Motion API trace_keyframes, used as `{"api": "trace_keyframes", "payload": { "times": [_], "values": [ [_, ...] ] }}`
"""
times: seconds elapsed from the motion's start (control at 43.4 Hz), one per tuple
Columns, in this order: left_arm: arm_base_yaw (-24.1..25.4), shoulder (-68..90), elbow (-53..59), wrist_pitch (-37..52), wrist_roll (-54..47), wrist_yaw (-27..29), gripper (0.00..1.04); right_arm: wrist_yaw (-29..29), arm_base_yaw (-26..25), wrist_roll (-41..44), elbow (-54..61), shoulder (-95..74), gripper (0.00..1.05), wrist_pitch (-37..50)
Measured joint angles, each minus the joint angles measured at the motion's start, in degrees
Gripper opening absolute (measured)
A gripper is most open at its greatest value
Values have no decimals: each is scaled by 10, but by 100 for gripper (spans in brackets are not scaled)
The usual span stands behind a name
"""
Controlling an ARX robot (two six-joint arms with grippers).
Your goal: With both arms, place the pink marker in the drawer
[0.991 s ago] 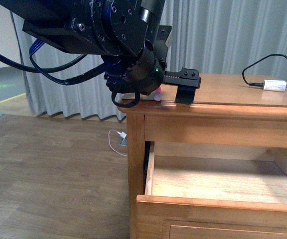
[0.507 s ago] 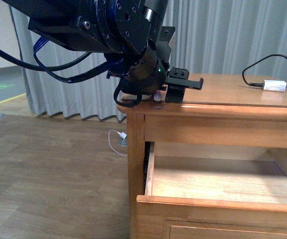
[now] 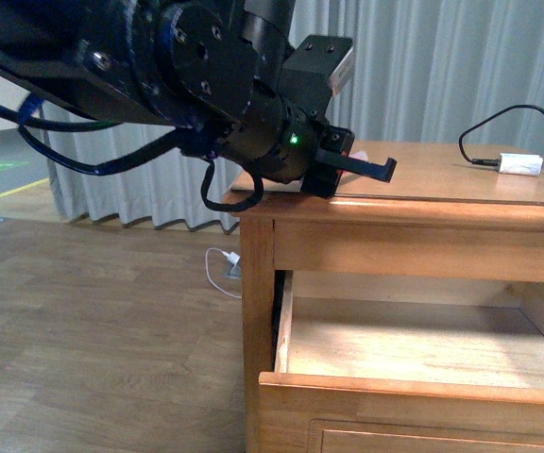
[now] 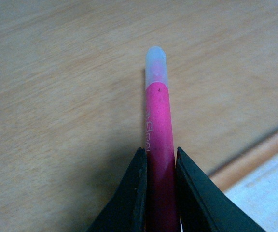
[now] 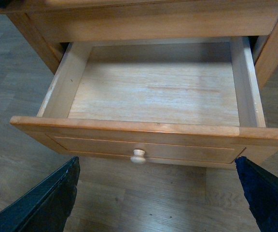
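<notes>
Left wrist view: marker [image 4: 157, 140] pinched over the worktop [image 4: 57, 96], drawer [image 5: 148, 126] open below.
Risk: the smooth round barrel could swivel or slip from the narrow grip on the way down and miss the drawer. The left jaws are closed tight on the pink barrel, cap pointing out ahead, at the worktop's near left corner. The right jaws are spread wide, empty, before the drawer front.
</notes>
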State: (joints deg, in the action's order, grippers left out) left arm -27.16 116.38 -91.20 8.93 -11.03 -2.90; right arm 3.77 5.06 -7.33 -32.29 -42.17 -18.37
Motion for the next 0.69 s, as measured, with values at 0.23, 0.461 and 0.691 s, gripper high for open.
{"api": "trace_keyframes", "payload": {
  "times": [0.23,0.461,0.691],
  "values": [
    [-19,-131,124,38,-99,-117,15,0,0,0,0,0,96,0],
    [-40,-169,215,54,-158,-157,15,0,0,0,0,0,96,0],
    [-57,-122,236,82,-161,-106,15,0,0,0,0,0,96,0]
  ]
}}
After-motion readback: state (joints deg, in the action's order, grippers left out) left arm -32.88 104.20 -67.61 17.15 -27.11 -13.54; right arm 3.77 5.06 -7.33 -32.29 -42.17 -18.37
